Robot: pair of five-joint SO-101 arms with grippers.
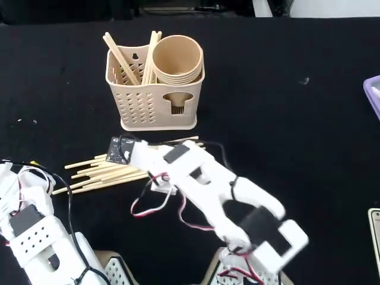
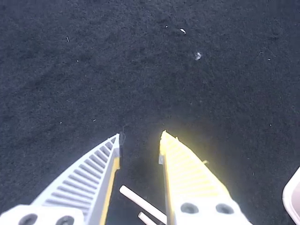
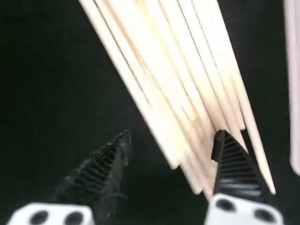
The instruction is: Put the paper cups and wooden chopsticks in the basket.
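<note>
A beige basket (image 1: 155, 105) stands at the back of the black table. Stacked paper cups (image 1: 177, 59) sit in its right compartment and a few wooden chopsticks (image 1: 123, 59) lean in its left one. A pile of several chopsticks (image 1: 98, 175) lies on the cloth in front of the basket. My right arm (image 1: 196, 178) stretches over that pile. Its gripper (image 3: 171, 140) hangs open just above the chopsticks (image 3: 187, 93), one black finger beside the bundle and the other over its edge. My left gripper (image 2: 140, 138) is open above bare cloth at the front left, where the left arm (image 1: 29, 228) stands.
A purple object (image 1: 373, 95) pokes in at the right edge and a pale flat thing (image 1: 375, 222) lies lower on that edge. Loose red and black cables (image 1: 157, 205) trail under the right arm. Black cloth stretches bare to the right of the basket.
</note>
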